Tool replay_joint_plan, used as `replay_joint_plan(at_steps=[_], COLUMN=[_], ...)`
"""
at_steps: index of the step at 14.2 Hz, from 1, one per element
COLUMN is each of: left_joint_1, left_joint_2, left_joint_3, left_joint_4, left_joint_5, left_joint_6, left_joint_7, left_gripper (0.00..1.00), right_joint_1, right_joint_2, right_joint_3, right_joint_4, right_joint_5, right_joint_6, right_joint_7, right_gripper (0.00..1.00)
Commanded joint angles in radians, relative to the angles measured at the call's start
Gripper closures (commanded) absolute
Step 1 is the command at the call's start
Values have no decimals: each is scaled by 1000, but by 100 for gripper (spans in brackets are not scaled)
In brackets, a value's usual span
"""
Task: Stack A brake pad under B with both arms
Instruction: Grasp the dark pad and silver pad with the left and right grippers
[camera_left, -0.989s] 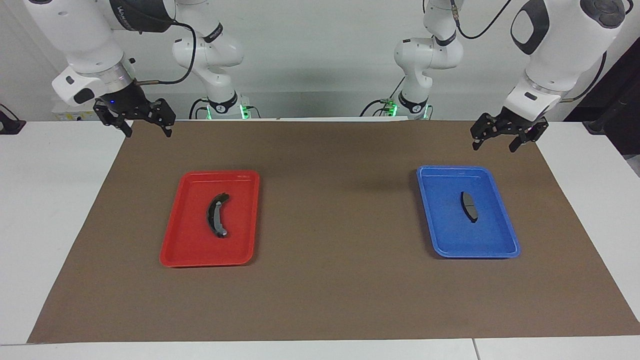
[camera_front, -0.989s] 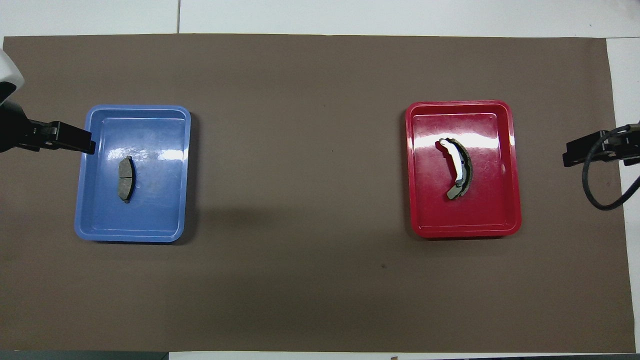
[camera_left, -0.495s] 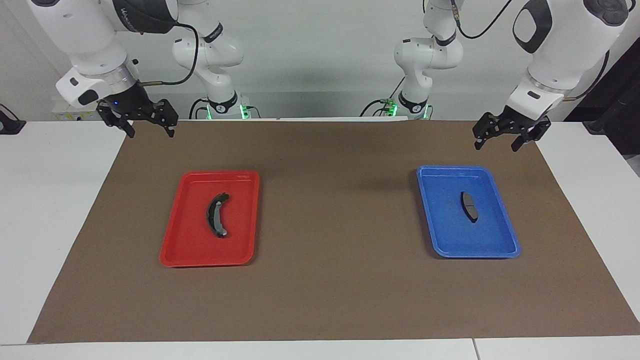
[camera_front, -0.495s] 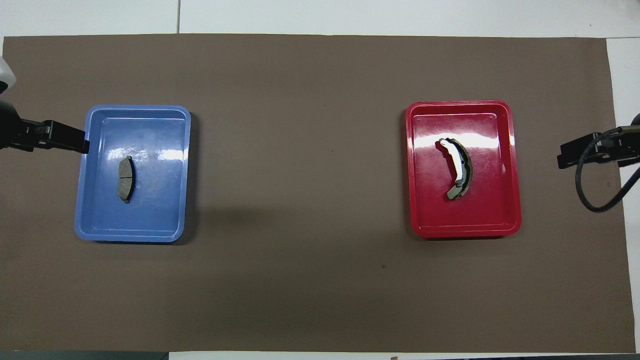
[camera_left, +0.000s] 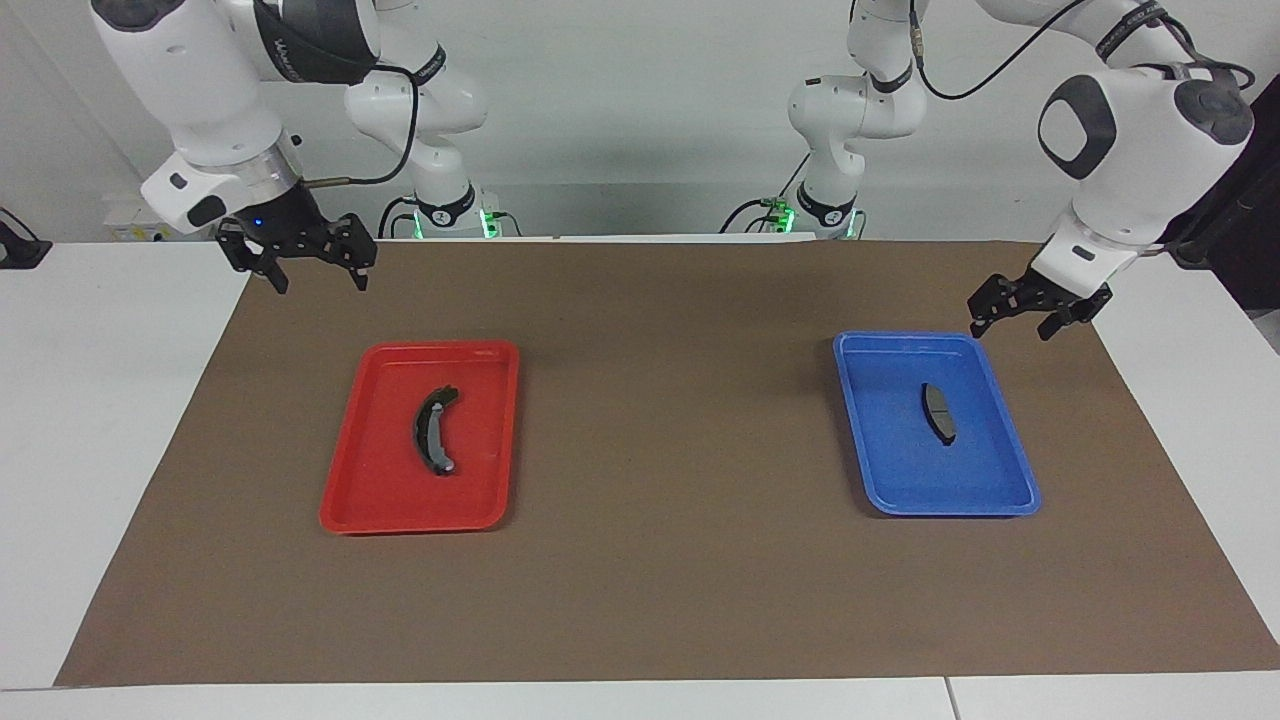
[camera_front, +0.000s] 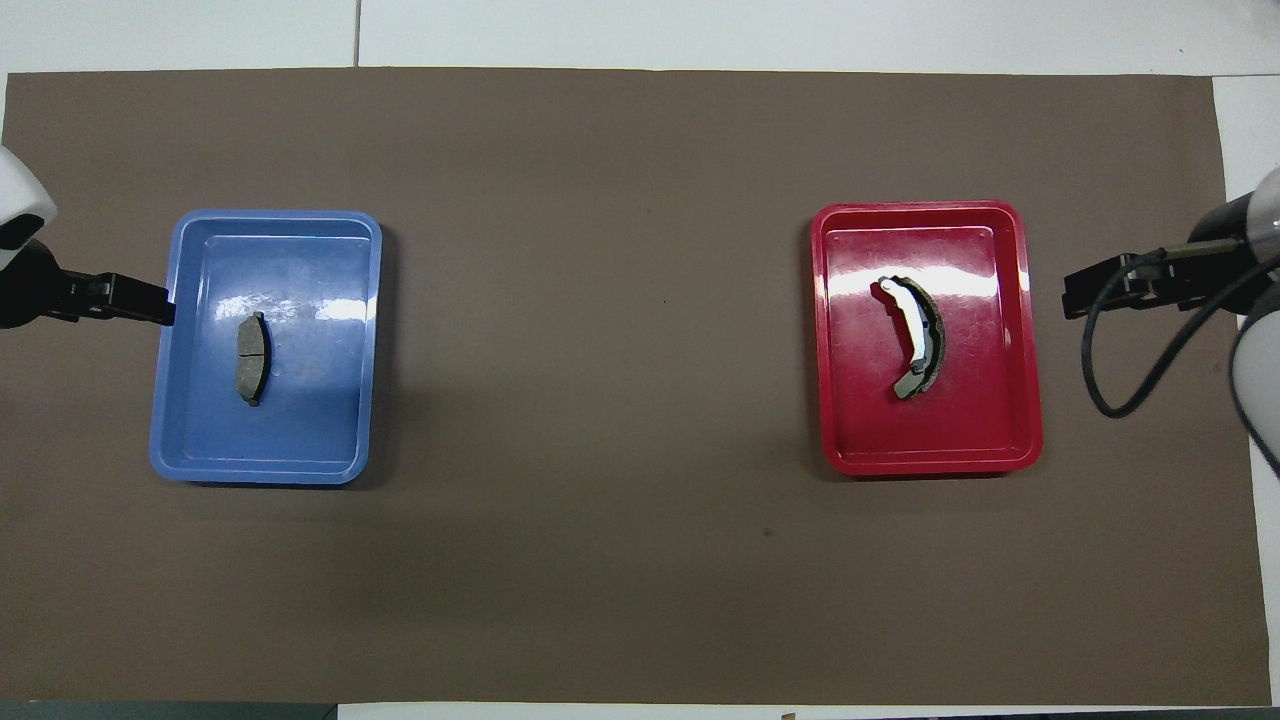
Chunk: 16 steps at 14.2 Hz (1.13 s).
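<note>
The A brake pad (camera_left: 938, 413), short and dark grey with a thin groove, lies in the blue tray (camera_left: 900, 460); it also shows in the overhead view (camera_front: 251, 358). B (camera_left: 433, 430), the long crescent pad with a pale end, lies in the red tray (camera_left: 380, 480); it also shows in the overhead view (camera_front: 915, 340). My left gripper (camera_left: 1010, 330) is open and empty, over the mat just off the blue tray's corner (camera_front: 150, 300). My right gripper (camera_left: 322, 285) is open and empty, raised over the mat's edge, apart from the red tray (camera_front: 1085, 295).
A brown mat (camera_left: 660, 420) covers the table, with white table surface around it. The blue tray (camera_front: 300, 430) sits toward the left arm's end and the red tray (camera_front: 985, 420) toward the right arm's end. A black cable (camera_front: 1130, 380) hangs by the right gripper.
The left gripper has dropped lower and come closer to the blue tray's corner. The right gripper has shifted a little toward the red tray. Both pads lie as before.
</note>
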Motion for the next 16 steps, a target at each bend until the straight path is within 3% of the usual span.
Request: replay_joint_plan(at_steps=[1, 4, 8, 12, 16], left_joint_1=[-23, -32, -35, -36, -36], left_joint_2=[-21, -2, 59, 102, 125], left_joint_3=[14, 13, 13, 11, 11], left_joint_4=[-158, -292, -398, -417, -421], left_joint_5=[17, 15, 15, 15, 15], left_joint_6=[188, 355, 536, 566, 589], left_joint_7=[3, -11, -35, -63, -66], left_gripper=[0, 0, 0, 2, 9], right_joint_1=[23, 30, 96, 84, 78], right_joint_2=[44, 56, 105, 202, 242], right_joint_3=[2, 6, 6, 6, 5], right_joint_4=[-94, -273, -376, -395, -393], right_joint_5=[17, 19, 21, 19, 19], right_joint_6=[132, 349, 503, 598, 628], right_joint_7=[22, 17, 46, 36, 28], right_gripper=[0, 0, 0, 6, 14])
